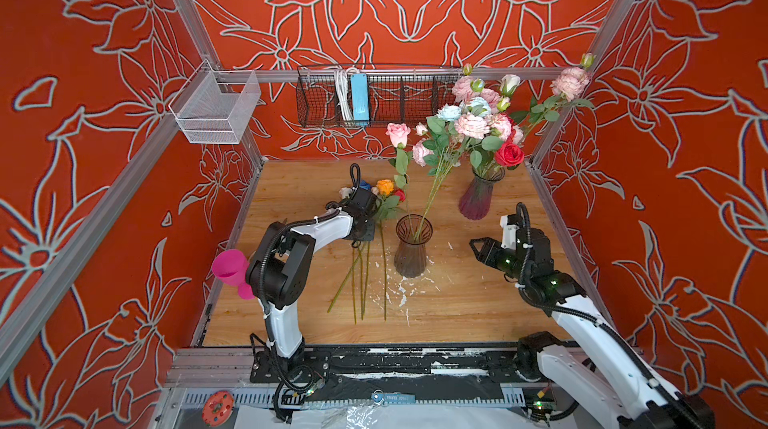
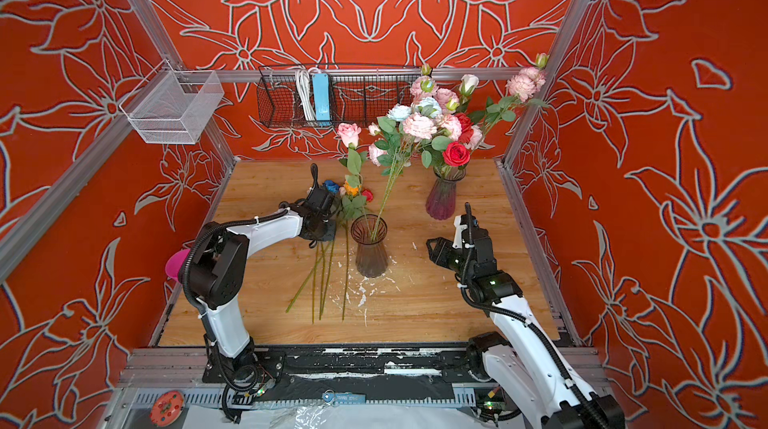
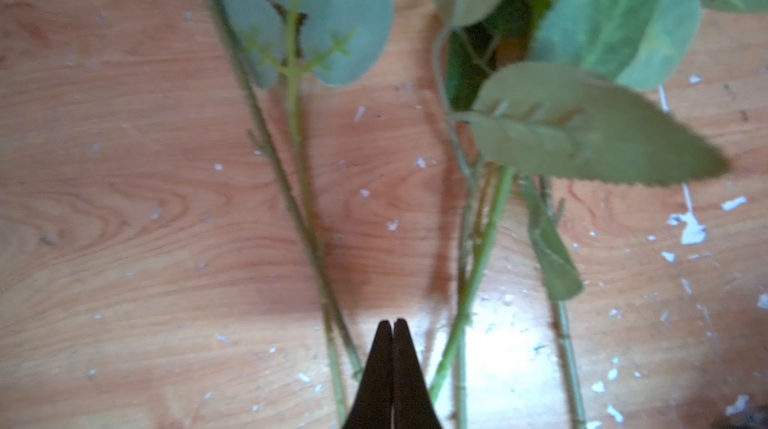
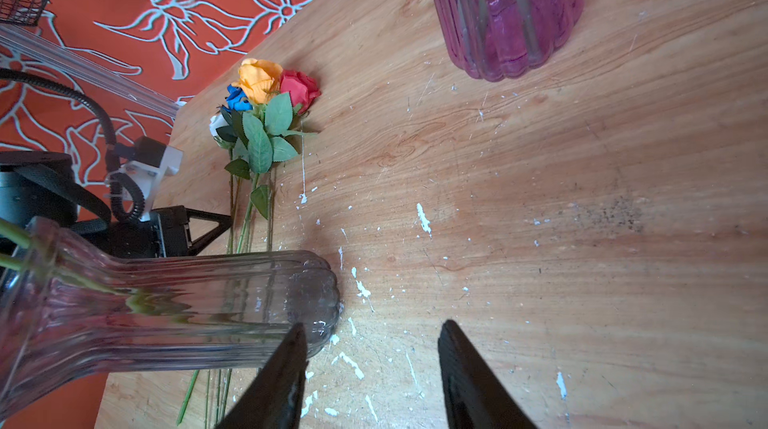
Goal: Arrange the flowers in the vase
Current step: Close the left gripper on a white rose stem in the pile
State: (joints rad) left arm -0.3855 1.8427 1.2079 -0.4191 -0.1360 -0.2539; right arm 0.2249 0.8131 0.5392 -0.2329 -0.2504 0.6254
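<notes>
Left gripper is sitting pinched shut, apparently on nothing; flowers are lying on the table, stems passing either side of its tips. Open, straddle one stem, then close. Right gripper is hanging half-open, empty, vase just beside it.

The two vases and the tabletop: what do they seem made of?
Near vase: smoky, ribbed, see-through and glossy; glass or clear plastic. Far vase: same ribbing, translucent purple tint, likely the same material. Tabletop: wood-grain surface, perhaps laminate, flecked white.
</notes>
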